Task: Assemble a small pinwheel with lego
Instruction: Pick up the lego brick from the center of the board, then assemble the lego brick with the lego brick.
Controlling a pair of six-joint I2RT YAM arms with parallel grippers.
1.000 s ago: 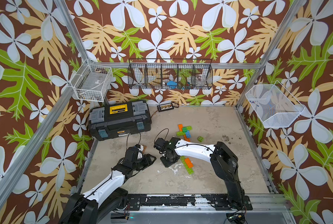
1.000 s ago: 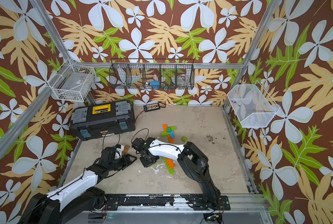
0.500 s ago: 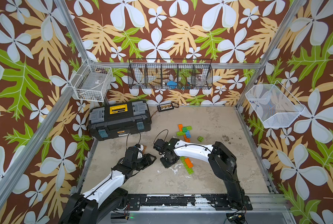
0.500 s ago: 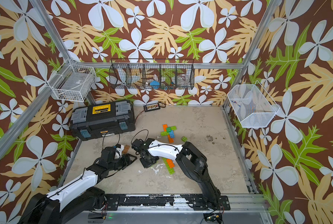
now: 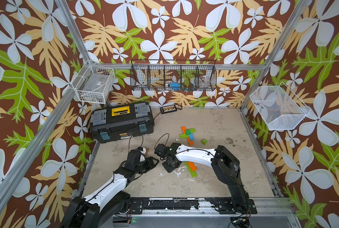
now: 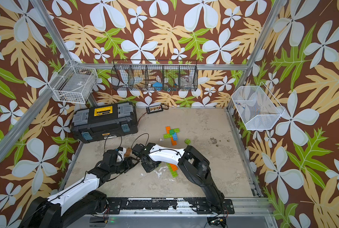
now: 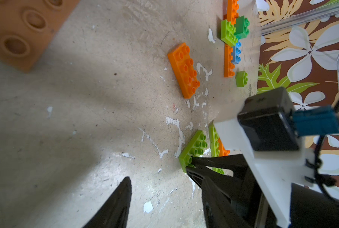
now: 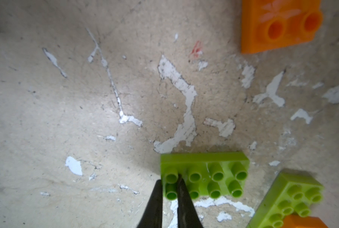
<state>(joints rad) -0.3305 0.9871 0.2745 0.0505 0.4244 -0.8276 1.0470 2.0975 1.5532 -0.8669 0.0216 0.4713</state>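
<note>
lime 2x4 brick (image 8: 204, 160): studs up, on the desk (image 5: 214, 183) near the middle, tucked under the right wrist, so both top views hide it. right end effector (image 8: 170, 180) is pressed together on a stud at one end of it. The brick's long axis runs crosswise to the fingers (image 8: 156, 201). Can't tell if it's fully seated on the desk or just lifted. Just beside it is a second lime brick (image 8: 289, 194), angled to the first, with an orange brick (image 8: 302, 222) stacked on it. A loose orange 2x4 (image 7: 184, 71) lies flat nearby, studs up, touching nothing. Well apart toward the back wall is the cross assembly (image 5: 188, 133): long orange strip pointing away from the robot, lime brick across it, dark green square at the crossing, blue brick alongside. A small lime square (image 5: 204, 141) sits just to its right. brown brick (image 5: 146, 151) lies beside the left wrist. left end effector (image 7: 156, 174) is spread, bare desk between the fingers, tips close to the pinched brick. No lettering readable on any brick. toolbox (image 5: 123, 122) at back left: labels on the yellow handle and front are too small to read.
</note>
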